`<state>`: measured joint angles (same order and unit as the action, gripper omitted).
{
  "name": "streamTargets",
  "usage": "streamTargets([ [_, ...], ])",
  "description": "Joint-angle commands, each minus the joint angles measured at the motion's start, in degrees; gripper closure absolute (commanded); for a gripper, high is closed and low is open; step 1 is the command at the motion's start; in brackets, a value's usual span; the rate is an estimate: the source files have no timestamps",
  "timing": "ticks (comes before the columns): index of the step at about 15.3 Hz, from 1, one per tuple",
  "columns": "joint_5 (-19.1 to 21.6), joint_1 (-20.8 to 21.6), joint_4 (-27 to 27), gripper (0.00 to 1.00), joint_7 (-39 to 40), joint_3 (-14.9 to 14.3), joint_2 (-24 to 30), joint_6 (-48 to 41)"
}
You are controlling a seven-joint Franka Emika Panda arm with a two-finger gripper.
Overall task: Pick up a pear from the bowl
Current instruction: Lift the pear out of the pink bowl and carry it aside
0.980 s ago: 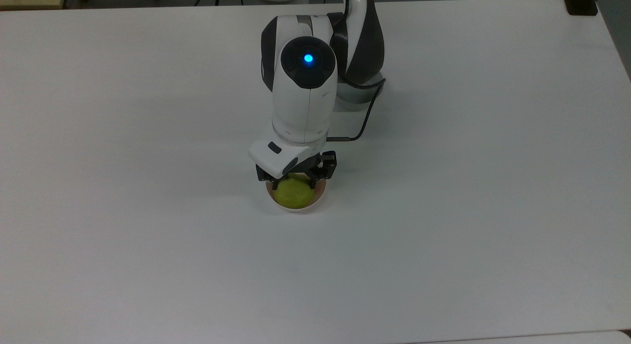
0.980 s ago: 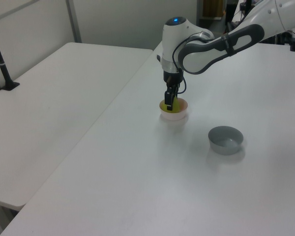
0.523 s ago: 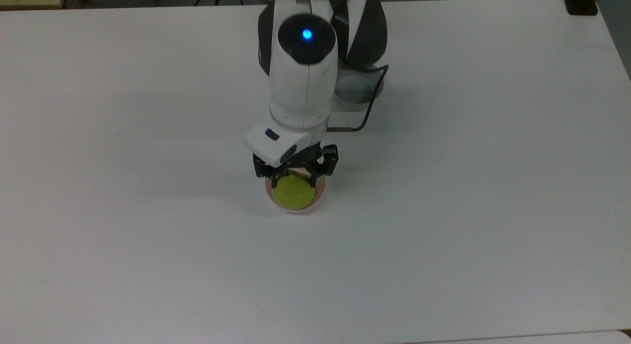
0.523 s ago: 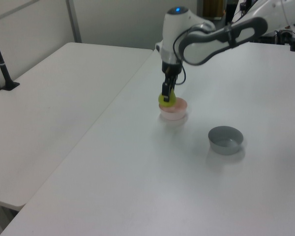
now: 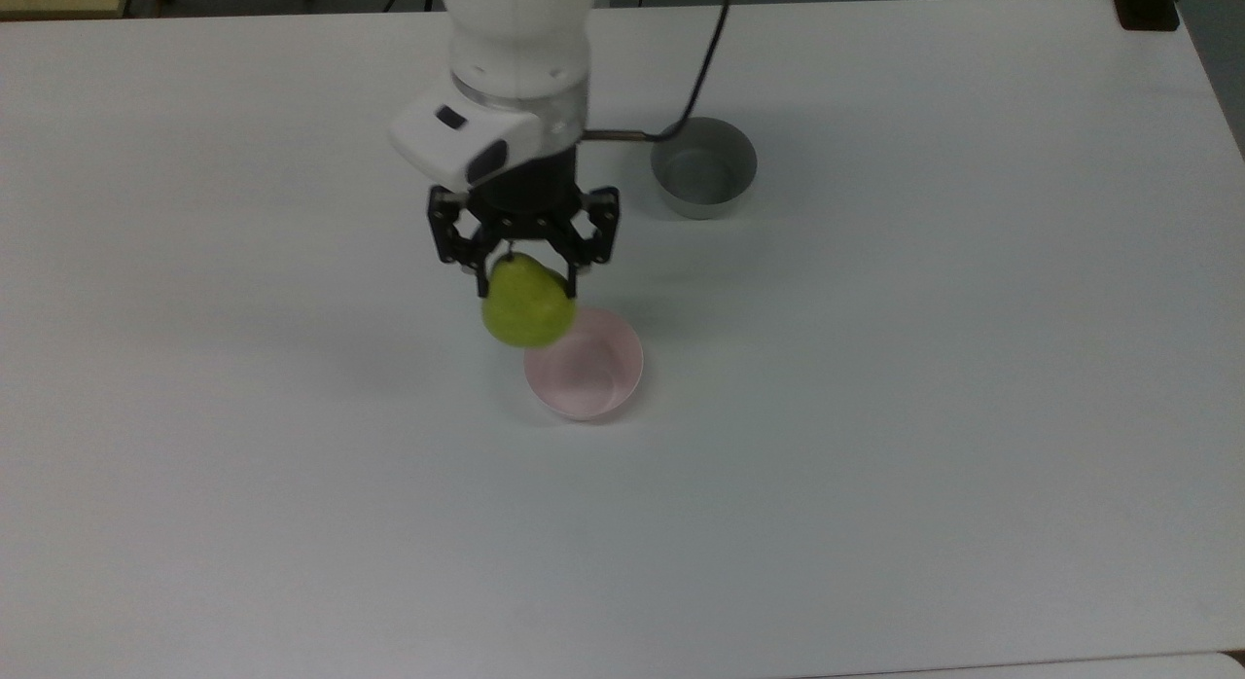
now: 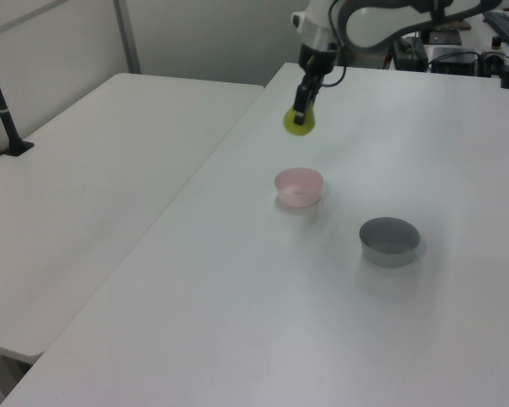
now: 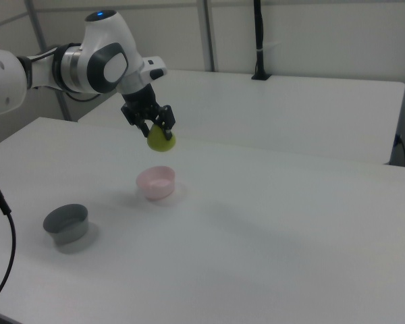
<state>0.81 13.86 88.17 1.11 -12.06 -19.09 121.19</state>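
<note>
While the bowl (image 5: pixel 584 366) is sitting empty at the top view's centre, the pear (image 5: pixel 526 309) is hanging in the air just above its upper-left rim, well clear of the table (image 5: pixel 875 484). The gripper (image 5: pixel 525 270) is pinching the pear's narrow top, fingers closed on it. Pick looks done; nothing left except holding. 1 grey bowl (image 5: pixel 704 178) is standing farther back.

Gripper (image 6: pixel 303 108): points down, well above the table (image 6: pixel 339 280), fingers closed on the top of the pear.
Pear (image 6: pixel 299 122): yellow-green, hanging from the gripper, clear of the bowl.
Bowl (image 6: pixel 299 186): pale pink, standing on the table below the gripper.
Grey bowl (image 6: pixel 389 241): on the table, toward the left view's right, apart from the pink one.
</note>
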Motion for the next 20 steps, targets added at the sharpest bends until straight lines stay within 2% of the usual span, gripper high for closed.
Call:
streamTargets([
  [1,0.1,-3.5,11.8,0.72,7.5,0.6,11.1,-2.6],
  [5,-0.2,-7.4,17.2,0.71,13.6,0.6,17.3,-8.1],
  [9,-1.8,-8.8,19.9,0.71,14.0,0.5,18.8,-8.7],
  [16,-8.2,-6.7,20.5,0.71,11.5,0.6,9.3,-8.3],
  [20,-10.1,-6.5,20.6,0.7,11.5,0.6,6.3,-8.1],
])
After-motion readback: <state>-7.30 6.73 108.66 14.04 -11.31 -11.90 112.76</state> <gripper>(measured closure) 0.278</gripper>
